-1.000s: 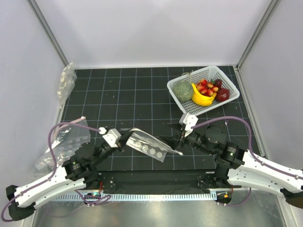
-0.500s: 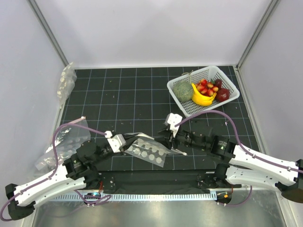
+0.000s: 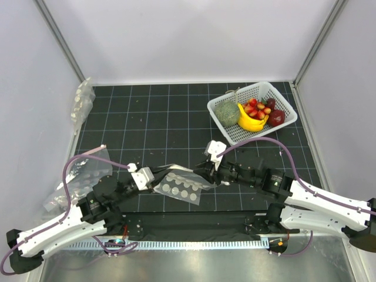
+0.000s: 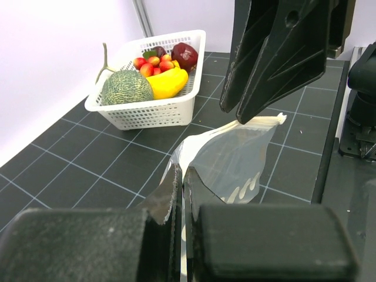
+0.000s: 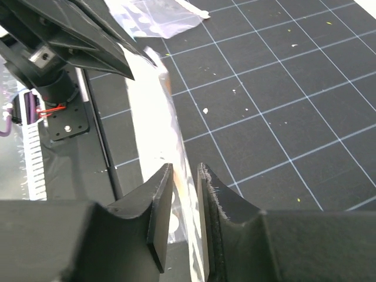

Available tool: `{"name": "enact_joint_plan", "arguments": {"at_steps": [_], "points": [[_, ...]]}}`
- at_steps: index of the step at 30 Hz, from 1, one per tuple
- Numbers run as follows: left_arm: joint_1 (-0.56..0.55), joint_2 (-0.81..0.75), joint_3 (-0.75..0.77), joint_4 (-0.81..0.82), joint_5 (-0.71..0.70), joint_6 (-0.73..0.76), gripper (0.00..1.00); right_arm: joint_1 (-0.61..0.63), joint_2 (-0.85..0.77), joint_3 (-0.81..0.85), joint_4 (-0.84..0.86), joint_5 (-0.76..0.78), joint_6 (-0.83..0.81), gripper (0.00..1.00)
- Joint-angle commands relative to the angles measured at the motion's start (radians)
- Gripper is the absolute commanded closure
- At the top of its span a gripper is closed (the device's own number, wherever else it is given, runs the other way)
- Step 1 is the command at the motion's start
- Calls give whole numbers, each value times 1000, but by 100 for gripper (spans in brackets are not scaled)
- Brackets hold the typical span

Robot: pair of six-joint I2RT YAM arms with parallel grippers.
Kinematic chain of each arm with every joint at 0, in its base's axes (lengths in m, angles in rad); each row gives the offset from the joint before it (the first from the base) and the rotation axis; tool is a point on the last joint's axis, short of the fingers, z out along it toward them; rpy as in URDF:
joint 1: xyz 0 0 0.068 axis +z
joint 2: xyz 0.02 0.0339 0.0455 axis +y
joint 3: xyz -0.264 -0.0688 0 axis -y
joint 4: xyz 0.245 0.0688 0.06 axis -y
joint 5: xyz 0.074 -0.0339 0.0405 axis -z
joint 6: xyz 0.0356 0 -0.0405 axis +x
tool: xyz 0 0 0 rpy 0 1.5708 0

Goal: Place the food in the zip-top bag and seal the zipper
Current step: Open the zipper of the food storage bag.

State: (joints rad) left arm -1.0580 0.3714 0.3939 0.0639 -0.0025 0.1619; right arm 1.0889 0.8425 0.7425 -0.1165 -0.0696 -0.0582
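The dotted zip-top bag [image 3: 182,187] hangs stretched between my two grippers, well above the black mat. At its left end my left gripper [image 3: 154,181] is shut on the film [image 4: 235,158]. My right gripper [image 3: 203,174] is at the right end, its jaws a narrow gap apart around the bag's edge [image 5: 147,106], not pressed together. The zipper [image 4: 261,121] shows as a pale strip under the right fingers [image 4: 264,64]. The food [image 3: 257,108], small red fruits, lies in the white basket [image 3: 267,91] at the back right, untouched.
The basket also holds a banana [image 3: 251,123], a green melon [image 3: 226,111] and a dark red fruit [image 3: 277,117]. Spare clear bags lie at the left edge [image 3: 79,179] and the back left corner [image 3: 82,100]. Walls enclose three sides.
My right gripper moved left onto the bag's right end and its jaws narrowed around the edge. The left gripper kept its hold and the bag sank flatter.
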Motion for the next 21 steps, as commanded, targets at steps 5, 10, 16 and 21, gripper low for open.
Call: {"name": "enact_joint_plan", "arguments": {"at_steps": [5, 10, 16, 21], "points": [[3, -17, 5, 65, 12, 4, 100, -1, 20, 46, 1, 59, -5, 74], [3, -15, 3, 71, 22, 4, 100, -1, 47, 58, -9, 65, -2, 75], [3, -5, 5, 79, 39, 4, 100, 3, 82, 67, -8, 60, -2, 75], [3, 20, 8, 83, 61, 1, 100, 25, 107, 74, 0, 65, -5, 75]]}}
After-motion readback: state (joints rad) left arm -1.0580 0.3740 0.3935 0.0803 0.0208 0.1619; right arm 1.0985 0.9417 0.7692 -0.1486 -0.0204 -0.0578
